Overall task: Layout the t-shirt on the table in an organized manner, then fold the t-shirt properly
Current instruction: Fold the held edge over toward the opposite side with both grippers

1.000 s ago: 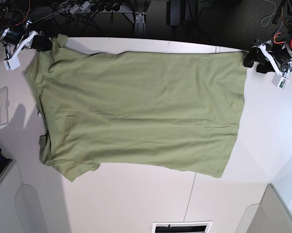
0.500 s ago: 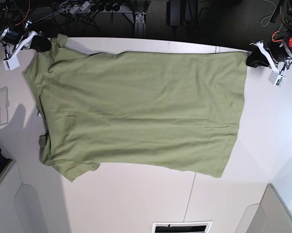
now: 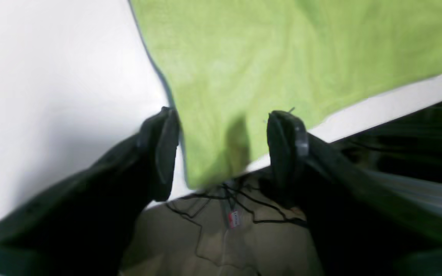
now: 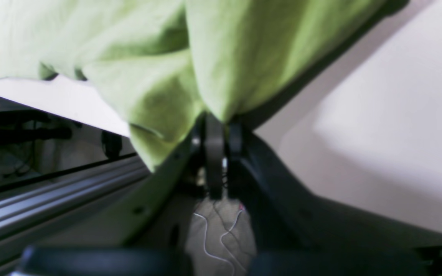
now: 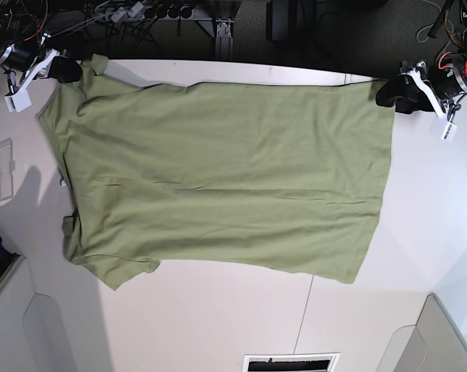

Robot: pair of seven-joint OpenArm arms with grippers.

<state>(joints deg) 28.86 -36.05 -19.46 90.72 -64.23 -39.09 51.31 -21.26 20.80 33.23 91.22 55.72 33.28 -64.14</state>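
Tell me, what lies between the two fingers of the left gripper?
In the left wrist view, a corner of the t-shirt lies between the open left gripper's fingers, overhanging the table edge.

Robotics lab, white worktable, power strips and tangled cables behind, grey bins at corners

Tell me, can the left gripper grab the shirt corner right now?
Probably yes. The left gripper is open, and the t-shirt corner lies between its fingers at the table edge, nothing blocking.
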